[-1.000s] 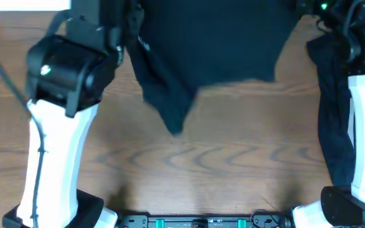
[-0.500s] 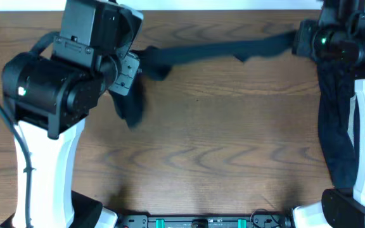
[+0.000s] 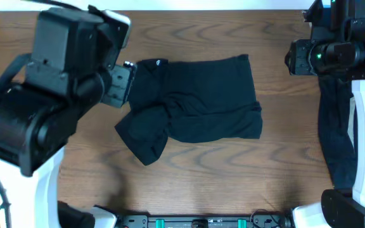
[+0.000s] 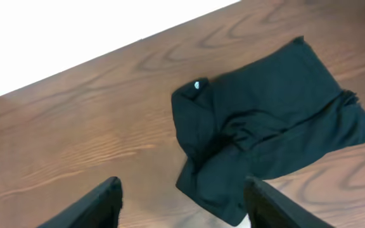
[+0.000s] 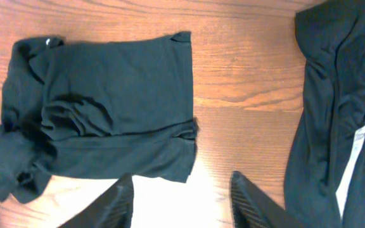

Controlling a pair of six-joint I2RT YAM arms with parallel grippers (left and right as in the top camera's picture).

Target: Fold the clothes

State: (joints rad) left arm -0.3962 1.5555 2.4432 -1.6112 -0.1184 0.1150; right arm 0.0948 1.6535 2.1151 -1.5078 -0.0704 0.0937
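Here the clothes point(image 3: 195, 114) lie rumpled on wood-grain table point(image 3: 233, 171); beyond, perhaps white floor point(image 4: 75, 31).

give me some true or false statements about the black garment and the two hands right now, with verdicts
1. The black garment lies on the table, held by neither hand. True.
2. The left hand is shut on the garment's corner. False: its fingers stand apart with nothing between them.
3. A small white logo shows near one corner of the garment. True.
4. The garment is folded into a neat square. False: it is rumpled, with a flap sticking out at one corner.
5. The right hand is open. True.
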